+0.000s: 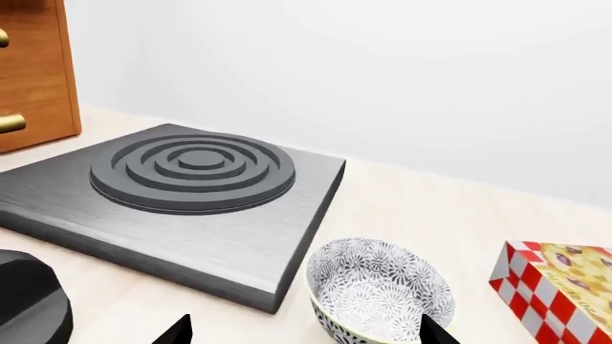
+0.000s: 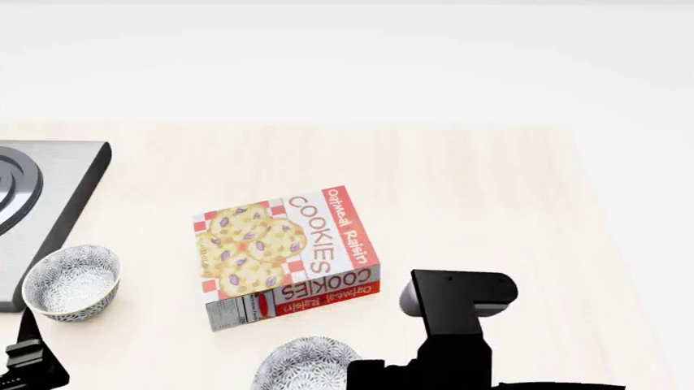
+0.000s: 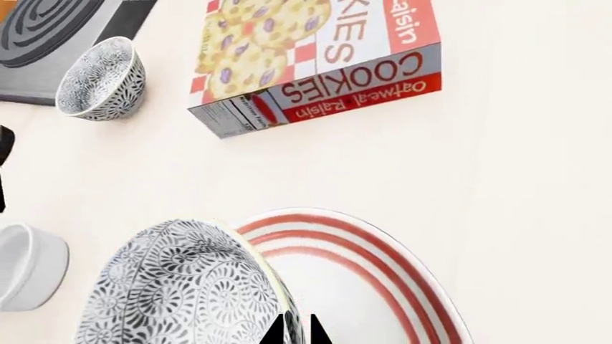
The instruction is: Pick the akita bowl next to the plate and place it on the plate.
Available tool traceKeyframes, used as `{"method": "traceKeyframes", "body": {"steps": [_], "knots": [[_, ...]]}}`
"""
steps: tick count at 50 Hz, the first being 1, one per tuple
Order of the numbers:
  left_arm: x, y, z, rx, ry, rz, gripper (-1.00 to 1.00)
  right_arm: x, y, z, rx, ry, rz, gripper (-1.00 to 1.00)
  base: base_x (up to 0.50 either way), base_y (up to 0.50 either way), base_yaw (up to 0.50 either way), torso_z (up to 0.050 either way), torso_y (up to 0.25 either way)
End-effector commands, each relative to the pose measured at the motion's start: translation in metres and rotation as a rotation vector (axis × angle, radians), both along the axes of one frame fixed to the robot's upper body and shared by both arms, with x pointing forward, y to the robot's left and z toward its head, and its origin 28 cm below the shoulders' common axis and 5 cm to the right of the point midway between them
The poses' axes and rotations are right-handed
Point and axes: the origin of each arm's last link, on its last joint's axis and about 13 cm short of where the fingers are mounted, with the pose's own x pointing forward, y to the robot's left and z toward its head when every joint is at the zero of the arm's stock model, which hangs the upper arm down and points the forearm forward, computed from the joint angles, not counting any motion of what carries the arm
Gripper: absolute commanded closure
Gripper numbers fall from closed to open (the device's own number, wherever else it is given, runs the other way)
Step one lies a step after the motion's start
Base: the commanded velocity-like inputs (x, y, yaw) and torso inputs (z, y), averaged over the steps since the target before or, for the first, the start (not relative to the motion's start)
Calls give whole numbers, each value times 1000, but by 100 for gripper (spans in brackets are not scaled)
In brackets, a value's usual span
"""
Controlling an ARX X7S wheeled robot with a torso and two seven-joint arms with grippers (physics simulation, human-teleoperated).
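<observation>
In the right wrist view my right gripper (image 3: 297, 332) is shut on the rim of a patterned akita bowl (image 3: 182, 294). The bowl hangs tilted, its inside facing the camera, over the left part of the plate (image 3: 383, 287), which is white with red rings. The head view shows this bowl (image 2: 307, 366) at the bottom edge beside my right arm (image 2: 456, 321); the plate is hidden there. A second, identical bowl (image 1: 378, 287) stands upright by the stove, its near side between the fingertips of my open left gripper (image 1: 306, 337).
A grey stove block (image 1: 191, 193) with a ringed burner lies beyond the second bowl (image 2: 71, 280). A cookie box (image 2: 288, 252) lies flat mid-table. A plain white cup (image 3: 27, 266) stands left of the held bowl. A wooden cabinet (image 1: 34, 72) stands behind the stove.
</observation>
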Motion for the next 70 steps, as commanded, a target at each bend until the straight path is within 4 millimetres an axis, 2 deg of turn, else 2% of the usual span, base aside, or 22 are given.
{"method": "traceKeyframes", "body": {"steps": [1, 18, 70], "knots": [[0, 0, 0, 3, 0, 0, -100, -2, -2, -6, 6, 6, 6, 100, 0, 0, 0, 0, 0], [-1, 0, 0, 4, 0, 0, -100, -7, -2, -17, -16, 28, 30, 100, 0, 0, 0, 0, 1], [0, 0, 1, 4, 0, 0, -100, 1, -4, -43, -16, 69, 3, 100, 0, 0, 0, 0, 0]]}}
